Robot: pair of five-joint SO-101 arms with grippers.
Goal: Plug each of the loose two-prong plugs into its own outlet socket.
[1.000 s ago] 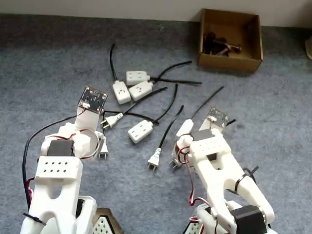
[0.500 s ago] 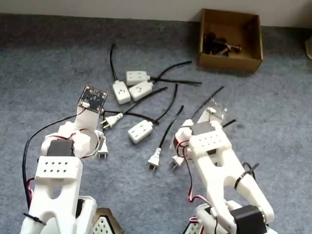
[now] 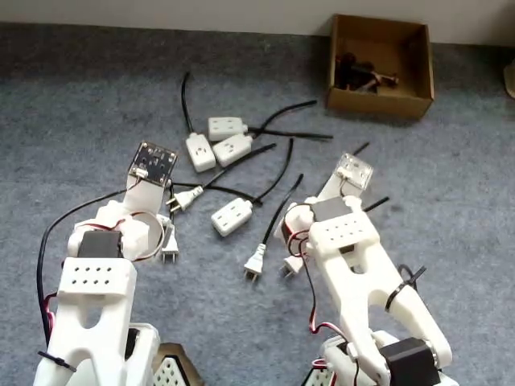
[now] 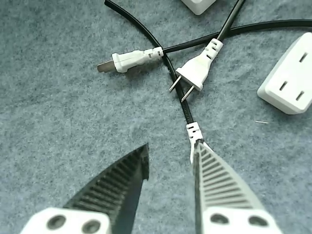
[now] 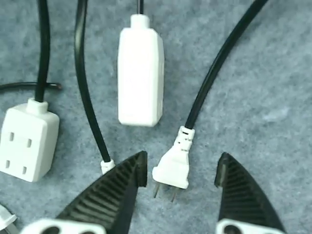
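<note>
One cardboard box (image 3: 378,104) holds dark parts (image 3: 356,72).

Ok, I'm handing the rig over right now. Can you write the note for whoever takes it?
Left gripper: open and empty, low over the carpet. A black cable runs up to one of its fingers.
Right gripper: open, with its fingers on either side of a loose plug, not shut on it.
Things: five outlet blocks lie mid-carpet, and five two-prong plugs lie nearer the arms.
Done: nothing. No plug sits in a socket.
Left: grasp each plug and seat it in its own outlet.
</note>
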